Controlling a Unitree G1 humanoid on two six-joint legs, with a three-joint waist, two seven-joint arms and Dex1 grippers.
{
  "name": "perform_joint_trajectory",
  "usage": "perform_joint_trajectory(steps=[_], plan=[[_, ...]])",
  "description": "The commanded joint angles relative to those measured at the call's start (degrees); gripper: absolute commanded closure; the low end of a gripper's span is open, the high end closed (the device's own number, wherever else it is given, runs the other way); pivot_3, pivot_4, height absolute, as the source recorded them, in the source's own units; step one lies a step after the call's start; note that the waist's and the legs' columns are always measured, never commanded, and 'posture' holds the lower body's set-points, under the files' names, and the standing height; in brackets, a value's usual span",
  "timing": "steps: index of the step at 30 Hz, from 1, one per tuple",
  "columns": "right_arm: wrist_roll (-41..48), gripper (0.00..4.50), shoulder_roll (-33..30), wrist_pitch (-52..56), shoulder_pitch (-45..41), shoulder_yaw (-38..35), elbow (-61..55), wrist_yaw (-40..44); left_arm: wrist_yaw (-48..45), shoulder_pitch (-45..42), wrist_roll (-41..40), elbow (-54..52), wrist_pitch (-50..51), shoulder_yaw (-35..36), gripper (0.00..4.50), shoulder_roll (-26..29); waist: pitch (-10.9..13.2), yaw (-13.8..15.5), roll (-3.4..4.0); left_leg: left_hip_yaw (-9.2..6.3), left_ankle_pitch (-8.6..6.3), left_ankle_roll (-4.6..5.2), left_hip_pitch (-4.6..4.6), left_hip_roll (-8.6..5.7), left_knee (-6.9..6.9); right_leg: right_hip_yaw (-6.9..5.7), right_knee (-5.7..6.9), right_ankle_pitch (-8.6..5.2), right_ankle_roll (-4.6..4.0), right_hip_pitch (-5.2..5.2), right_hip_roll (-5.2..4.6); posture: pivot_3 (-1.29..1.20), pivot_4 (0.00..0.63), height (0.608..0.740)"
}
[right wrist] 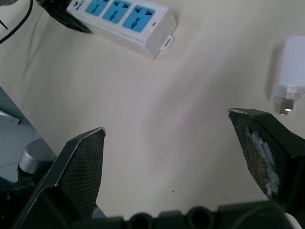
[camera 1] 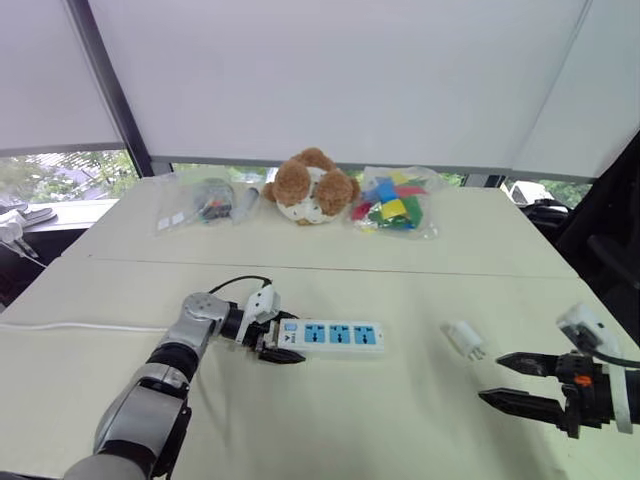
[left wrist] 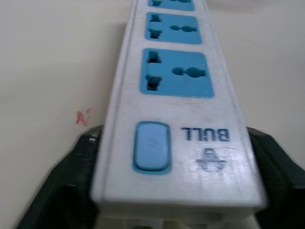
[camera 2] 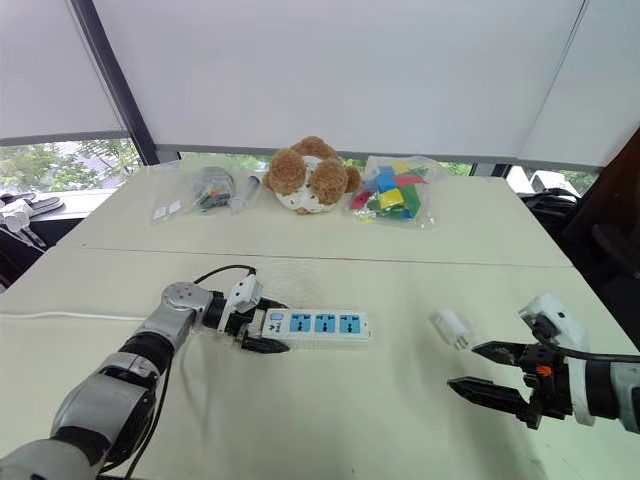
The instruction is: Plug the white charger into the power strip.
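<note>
The white charger [camera 1: 465,340] lies on the surface just beyond the right claw [camera 1: 492,380], which gapes wide and empty. The left claw [camera 1: 285,341] is closing on the switch end of the power strip [camera 1: 335,337]. The charger looks light, rigid and smooth, so it is likely to skid. Pinching its flat body sides, clear of the prongs [right wrist: 286,104], seems best. The right wrist view shows those prongs pointing back toward the claw.

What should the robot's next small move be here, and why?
Probably reach the right gripper forward to the white charger and close on it. Its jaws are open and empty, the charger lies loose on the table just ahead, and the left gripper is closing on the power strip.
</note>
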Motion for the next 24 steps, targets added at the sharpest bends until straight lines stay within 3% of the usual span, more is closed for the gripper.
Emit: perform_joint_trajectory(steps=[1,7,9,12,15,20,24], plan=[[-1.6,0.0,-0.1,1.6,-0.8,-2.5,-0.3,-4.9,0.5,-1.0,0.7,0.9,-1.3,1.0,1.39,-0.5,0.0,0.1,-0.02,0.0,0.0,0.0,0.0,0.0,0.0,0.0,0.0,0.0,0.0,0.01,-0.01,0.0,0.15,0.739],[-8.0,0.0,-6.7,-0.4,-8.0,5.2,9.3,-7.9,4.3,0.9,5.4,-4.8,4.9,-1.7,1.39,1.4,0.0,-0.1,0.02,0.02,0.01,-0.01,0.04,-0.02,0.02,0.03,0.02,0.0,-0.01,0.05,-0.03,0.0,0.15,0.739],[-11.7,0.0,-10.0,-2.7,-13.6,12.4,15.9,-8.0,5.2,3.2,5.4,-11.3,9.1,-2.0,1.39,2.1,-0.1,-0.1,0.01,-0.01,0.01,-0.01,0.09,-0.01,0.02,0.02,0.04,0.01,-0.01,0.1,-0.02,0.0,0.15,0.739],[-12.9,0.0,-13.1,4.9,-28.0,24.6,24.9,-9.3,6.5,7.0,4.6,-21.8,16.4,-1.9,1.39,3.1,-0.1,-0.4,0.06,0.05,0.01,-0.01,0.12,0.01,0.02,0.11,0.08,0.01,-0.02,0.05,-0.03,0.0,0.15,0.739],[-17.4,0.0,-14.1,6.0,-44.7,39.3,32.7,-2.6,7.8,11.8,4.6,-31.4,20.5,-2.9,1.39,3.9,-0.1,-0.3,0.13,0.06,0.01,-0.01,0.11,0.02,0.0,0.13,0.16,0.01,-0.02,-0.06,-0.02,0.0,0.15,0.739],[-30.5,0.0,-8.7,3.0,-70.3,63.5,50.0,12.7,10.9,17.4,3.8,-41.1,25.9,-3.8,1.39,3.8,-0.1,0.2,0.22,0.09,0.01,-0.01,0.05,0.02,0.0,0.14,0.18,0.0,-0.02,-0.15,-0.02,0.0,0.15,0.739],[-41.1,0.0,-2.5,-2.6,-82.5,76.7,65.3,24.4,14.0,22.6,4.6,-47.5,26.7,-4.5,1.39,5.0,-0.1,0.2,0.24,0.14,0.01,-0.01,0.01,0.0,0.04,0.13,0.14,0.0,-0.03,-0.14,-0.06,0.0,0.15,0.739]])
